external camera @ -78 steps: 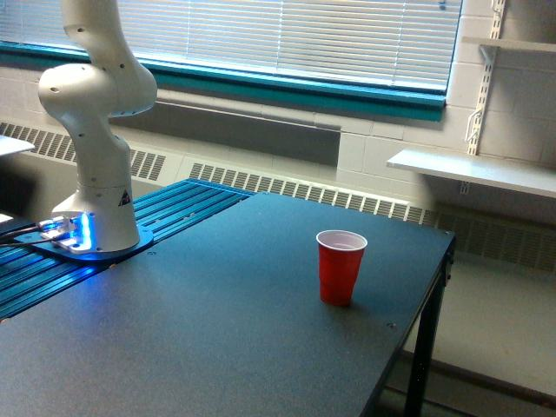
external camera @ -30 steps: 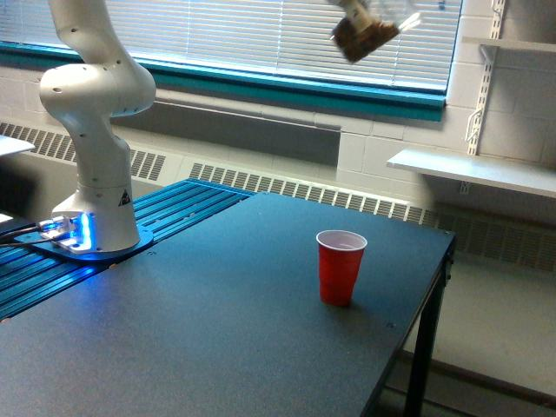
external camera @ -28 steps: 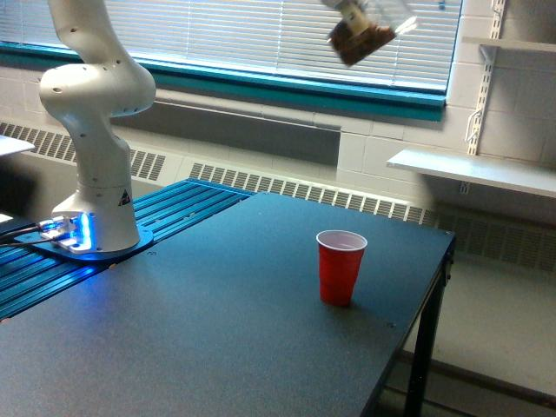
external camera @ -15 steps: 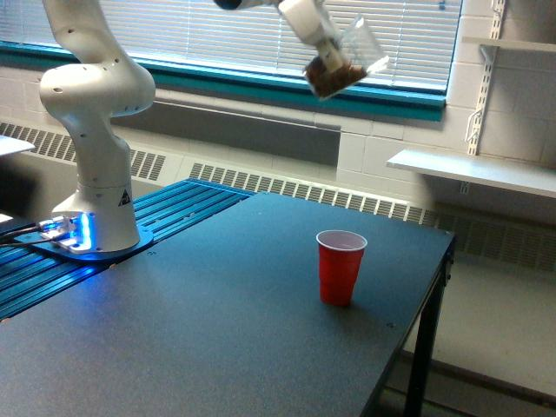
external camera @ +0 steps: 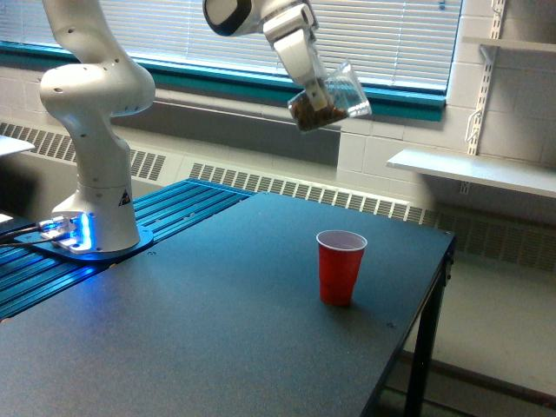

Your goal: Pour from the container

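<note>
— Clear plastic is what we have in the air: the see-through tumbler with brown granular contents (external camera: pixel 328 97) hangs high above the dark grey table (external camera: pixel 217 330), tilted, its mouth turned toward the exterior view's right and slightly upward, the grains heaped in the lower end by the base.

— And what carries it?

— The white arm's gripper (external camera: pixel 310 85) is pinching the tumbler near its base; we see the fingers pressed against the wall of the cup, though the exact contact is small in this view. The white robot base (external camera: pixel 95 174) stands on the blue ribbed mat (external camera: pixel 130 252) at the exterior view's left, well apart from the target.

— Is anything coming out?

— We see no stream and no grains on the table. The red plastic cup (external camera: pixel 340 267) stands upright near the table's edge on the exterior view's right, and we cannot tell whether it has anything in it.

— So which step do we judge this to be?

— We judge it the approach before the pour: the tumbler is carried tilted but not tipped enough to spill, and it sits high, roughly over the red cup as this view has it. Depth we cannot read from one camera.

— What does the next move call for?

— We would want the tumbler's lip brought lower and lined up over the red cup's mouth, then rolled further over so the grains slide out. The risk, as we judge it, is height: poured from up there, the granules could scatter or bounce past that narrow rim, and a light cup could tip.
</note>
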{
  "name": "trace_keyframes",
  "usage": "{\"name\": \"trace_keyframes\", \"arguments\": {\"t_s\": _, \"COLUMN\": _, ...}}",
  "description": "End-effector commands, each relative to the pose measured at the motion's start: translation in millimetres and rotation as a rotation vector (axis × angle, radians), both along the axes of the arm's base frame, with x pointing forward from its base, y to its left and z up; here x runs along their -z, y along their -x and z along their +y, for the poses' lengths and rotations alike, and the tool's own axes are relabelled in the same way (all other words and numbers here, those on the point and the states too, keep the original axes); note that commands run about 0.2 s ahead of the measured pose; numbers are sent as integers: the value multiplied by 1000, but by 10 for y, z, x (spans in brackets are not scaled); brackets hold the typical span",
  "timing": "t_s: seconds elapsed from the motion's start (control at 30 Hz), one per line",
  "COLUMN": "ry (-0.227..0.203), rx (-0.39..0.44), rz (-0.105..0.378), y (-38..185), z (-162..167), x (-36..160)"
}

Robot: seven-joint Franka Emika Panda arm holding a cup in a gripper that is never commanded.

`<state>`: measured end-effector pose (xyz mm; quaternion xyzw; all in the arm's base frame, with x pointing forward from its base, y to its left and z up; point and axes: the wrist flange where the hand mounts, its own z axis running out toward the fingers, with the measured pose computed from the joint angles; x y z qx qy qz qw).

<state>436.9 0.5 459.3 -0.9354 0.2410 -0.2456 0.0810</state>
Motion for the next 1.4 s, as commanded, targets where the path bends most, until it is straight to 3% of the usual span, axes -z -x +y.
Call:
{"name": "trace_keyframes", "arguments": {"t_s": 0.03, "ry": -31, "rx": 20, "rz": 53, "y": 38, "z": 32, "x": 209}}
{"name": "trace_keyframes", "arguments": {"t_s": 0.27, "ry": -56, "rx": 53, "rz": 107, "y": 123, "z": 45, "x": 494}}
{"name": "trace_keyframes", "arguments": {"t_s": 0.77, "ry": 29, "rx": 41, "rz": 204, "y": 117, "z": 113, "x": 734}}
{"name": "trace_keyframes", "arguments": {"t_s": 1.4, "ry": 82, "rx": 64, "rz": 286, "y": 61, "z": 234, "x": 965}}
